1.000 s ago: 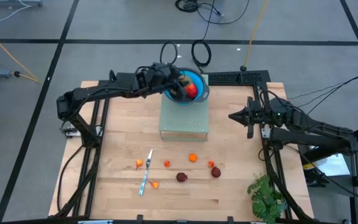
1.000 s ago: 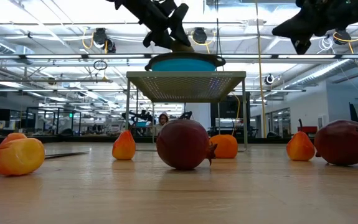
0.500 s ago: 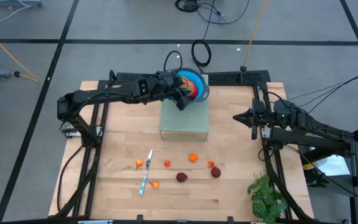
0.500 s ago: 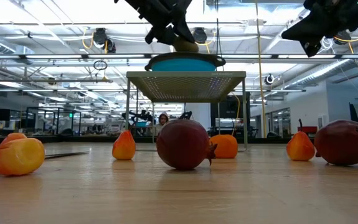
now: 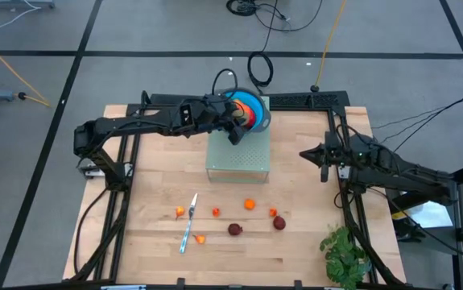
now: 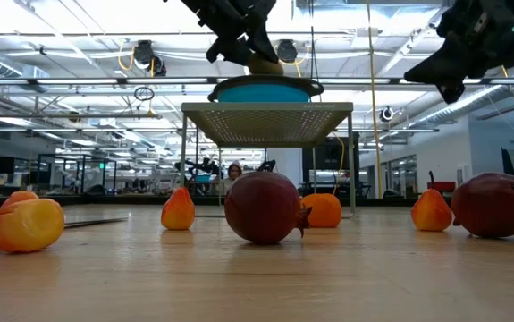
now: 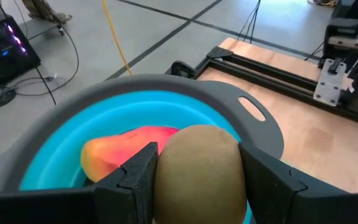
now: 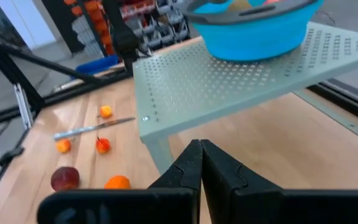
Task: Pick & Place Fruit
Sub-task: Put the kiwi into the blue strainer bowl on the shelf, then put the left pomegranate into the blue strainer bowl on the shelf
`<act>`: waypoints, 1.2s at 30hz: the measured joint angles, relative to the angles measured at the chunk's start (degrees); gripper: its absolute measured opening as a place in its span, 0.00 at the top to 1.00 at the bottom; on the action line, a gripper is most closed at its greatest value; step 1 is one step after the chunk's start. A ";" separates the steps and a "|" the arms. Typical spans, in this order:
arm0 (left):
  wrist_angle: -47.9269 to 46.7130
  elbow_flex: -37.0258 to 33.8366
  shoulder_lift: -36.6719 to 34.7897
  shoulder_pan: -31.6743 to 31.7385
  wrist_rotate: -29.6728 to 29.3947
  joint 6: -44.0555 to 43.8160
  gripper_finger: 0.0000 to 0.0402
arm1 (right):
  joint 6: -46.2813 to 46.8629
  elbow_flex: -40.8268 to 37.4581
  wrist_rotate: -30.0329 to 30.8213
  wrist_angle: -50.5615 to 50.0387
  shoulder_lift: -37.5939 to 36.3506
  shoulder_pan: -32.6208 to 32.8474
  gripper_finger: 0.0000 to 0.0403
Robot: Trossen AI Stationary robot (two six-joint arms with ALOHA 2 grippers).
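Fingers [image 7: 138,177] of the left gripper [image 7: 197,180] are clamping the olive-brown fruit [image 7: 198,171] above the blue bowl [image 7: 60,155], needing a low, centered release.

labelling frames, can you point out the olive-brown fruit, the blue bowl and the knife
olive-brown fruit [image 7: 197,168]: left wrist view, middle of its rounded front
blue bowl [image 7: 60,155]: left wrist view, bare inner wall
knife [image 5: 188,228]: high view, mid blade
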 joint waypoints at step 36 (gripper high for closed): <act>-3.44 -0.66 0.02 0.22 1.04 2.15 0.33 | 3.46 -4.00 -0.50 6.17 -1.91 0.00 1.00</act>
